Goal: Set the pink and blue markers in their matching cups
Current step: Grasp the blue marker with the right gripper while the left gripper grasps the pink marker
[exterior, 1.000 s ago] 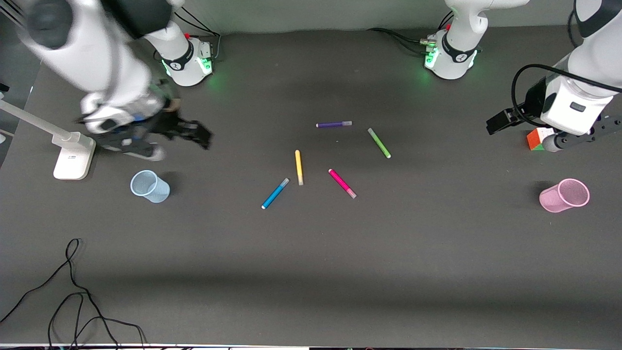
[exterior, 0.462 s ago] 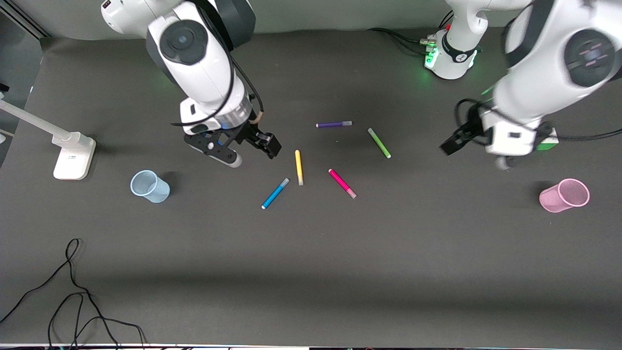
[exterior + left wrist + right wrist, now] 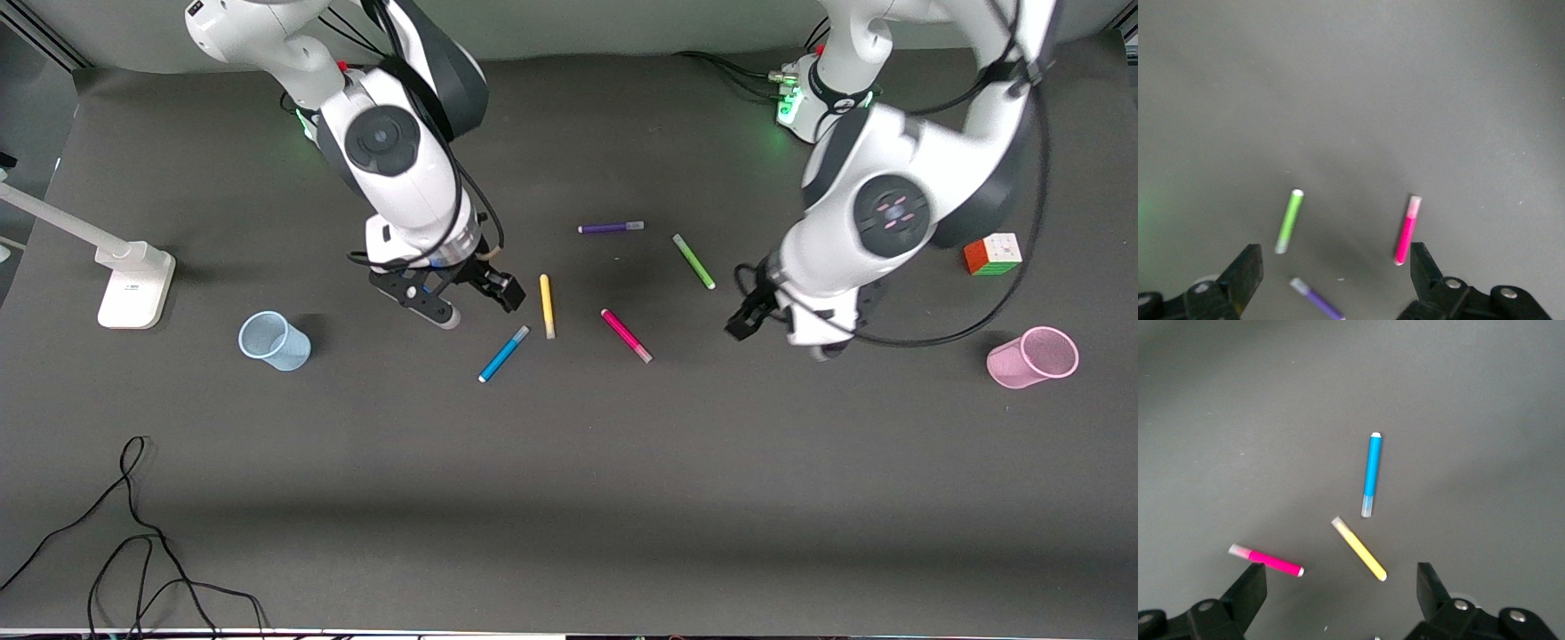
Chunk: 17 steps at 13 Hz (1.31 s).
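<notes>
On table: blue cup (image 3: 274,341) empty; pink cup (image 3: 1033,356) empty (upright)

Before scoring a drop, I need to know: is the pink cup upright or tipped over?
Upright. The pink cup stands upright on the table, its open mouth showing.

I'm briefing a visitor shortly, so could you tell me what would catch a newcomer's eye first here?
Five bright markers lie scattered mid-table, the blue marker and pink marker nearest the front camera. The open right gripper and open left gripper hang over the table at either end of them.
</notes>
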Tool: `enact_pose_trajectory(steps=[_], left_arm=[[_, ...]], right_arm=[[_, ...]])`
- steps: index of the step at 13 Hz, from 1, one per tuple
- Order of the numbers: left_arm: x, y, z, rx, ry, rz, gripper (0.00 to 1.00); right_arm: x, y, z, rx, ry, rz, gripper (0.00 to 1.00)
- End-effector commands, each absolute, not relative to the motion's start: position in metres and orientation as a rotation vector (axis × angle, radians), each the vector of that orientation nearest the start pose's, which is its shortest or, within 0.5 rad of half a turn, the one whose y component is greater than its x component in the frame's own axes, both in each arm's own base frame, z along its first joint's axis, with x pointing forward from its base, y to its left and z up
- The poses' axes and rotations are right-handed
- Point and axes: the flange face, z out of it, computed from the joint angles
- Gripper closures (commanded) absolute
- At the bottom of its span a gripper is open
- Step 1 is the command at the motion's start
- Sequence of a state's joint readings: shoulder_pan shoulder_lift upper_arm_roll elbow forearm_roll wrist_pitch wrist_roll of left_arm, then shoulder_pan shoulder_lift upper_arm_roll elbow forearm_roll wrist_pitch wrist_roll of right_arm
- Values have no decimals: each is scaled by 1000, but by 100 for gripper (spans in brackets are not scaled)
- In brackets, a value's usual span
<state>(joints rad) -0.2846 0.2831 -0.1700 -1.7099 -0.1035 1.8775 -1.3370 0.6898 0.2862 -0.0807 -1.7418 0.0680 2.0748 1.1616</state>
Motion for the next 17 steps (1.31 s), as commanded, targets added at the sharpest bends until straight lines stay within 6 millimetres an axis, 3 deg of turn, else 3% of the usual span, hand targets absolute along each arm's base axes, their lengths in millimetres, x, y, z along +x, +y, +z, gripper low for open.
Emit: enact_pose_trajectory(steps=[1,4,9,12,14,15,17], left_arm=[[563,-307,382,-2720,-1543,275,2],[568,-322,341,-2629,-1683,281,2],[558,-365,271,-2540,-1828,262,1],[538,-397,236,-2551,-1787,199,2],[524,-411,213,-2582,-1655,104,5],[520,-417,206,-2601,-1631,89,10],[515,-428,203,-2641,-1620,79,10]], right_arm=[[512,361,372,-2930,935,-72,0],[518,355,309,-2927,995,-92,0],[528,350,238,-2910,1067,-133,0],[527,350,210,-2928,1073,-123,0],[525,351,192,-2935,1068,-125,0],[525,352,190,-2936,1065,-125,0],[524,351,181,-2942,1071,-118,0]])
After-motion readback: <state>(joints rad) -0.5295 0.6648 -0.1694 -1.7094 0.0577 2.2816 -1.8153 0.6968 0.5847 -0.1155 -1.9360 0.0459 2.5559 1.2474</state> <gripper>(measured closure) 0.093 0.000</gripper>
